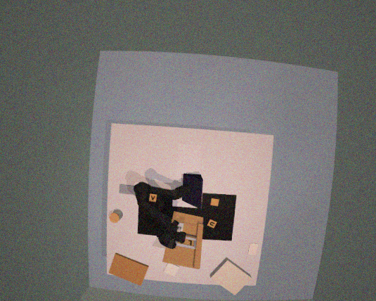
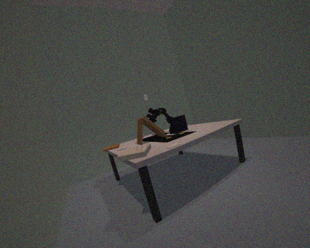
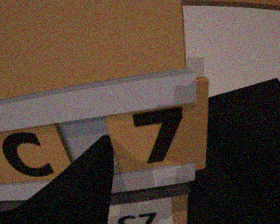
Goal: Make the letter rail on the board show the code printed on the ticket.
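My gripper (image 1: 183,238) (image 3: 159,133) is shut on the 7 tile (image 3: 191,145). The tile is inside the grey rail (image 1: 188,247) (image 3: 91,101) at its open end, its outer edge sticking out. The C tile (image 3: 28,155) sits farther in, with a gap between the two. One tile (image 1: 188,242) shows in the rail from above. The rail is on the sloping wooden board (image 1: 175,258) (image 2: 155,128) (image 3: 91,45). The ticket (image 1: 180,226) (image 3: 166,205) is partly hidden; its last visible character is 7.
A V tile (image 1: 152,197), a tile with a C or U shape (image 1: 211,223) and a plain-looking tile (image 1: 214,202) lie on black mats. An orange cylinder (image 1: 114,217) stands at the left edge. A wooden slab (image 1: 128,269) and a pale block (image 1: 231,276) lie near the front edge.
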Controlling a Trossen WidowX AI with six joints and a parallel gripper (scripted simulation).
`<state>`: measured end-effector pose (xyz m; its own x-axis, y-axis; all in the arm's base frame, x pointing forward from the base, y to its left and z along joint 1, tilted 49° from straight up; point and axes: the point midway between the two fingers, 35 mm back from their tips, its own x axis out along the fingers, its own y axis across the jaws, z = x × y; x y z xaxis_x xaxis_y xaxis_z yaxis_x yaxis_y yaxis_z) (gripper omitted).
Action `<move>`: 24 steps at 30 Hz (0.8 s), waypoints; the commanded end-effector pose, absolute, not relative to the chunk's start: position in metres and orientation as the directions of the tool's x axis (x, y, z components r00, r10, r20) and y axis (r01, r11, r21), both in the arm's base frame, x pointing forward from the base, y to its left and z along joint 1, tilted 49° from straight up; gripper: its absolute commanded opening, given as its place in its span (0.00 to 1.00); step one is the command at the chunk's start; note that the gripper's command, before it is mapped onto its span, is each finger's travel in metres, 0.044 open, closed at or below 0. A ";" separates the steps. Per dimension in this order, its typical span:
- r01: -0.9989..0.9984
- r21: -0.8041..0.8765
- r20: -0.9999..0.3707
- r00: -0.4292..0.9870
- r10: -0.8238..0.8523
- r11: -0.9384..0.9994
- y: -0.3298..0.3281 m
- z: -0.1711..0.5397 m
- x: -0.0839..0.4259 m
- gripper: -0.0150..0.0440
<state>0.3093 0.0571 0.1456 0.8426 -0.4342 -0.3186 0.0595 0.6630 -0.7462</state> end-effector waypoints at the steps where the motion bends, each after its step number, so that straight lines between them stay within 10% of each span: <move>1: 0.065 -0.745 -0.316 0.842 -0.437 0.664 0.058 0.145 0.309 0.25; 24: 0.065 -0.745 -0.316 0.842 -0.437 0.664 0.067 0.135 0.310 0.25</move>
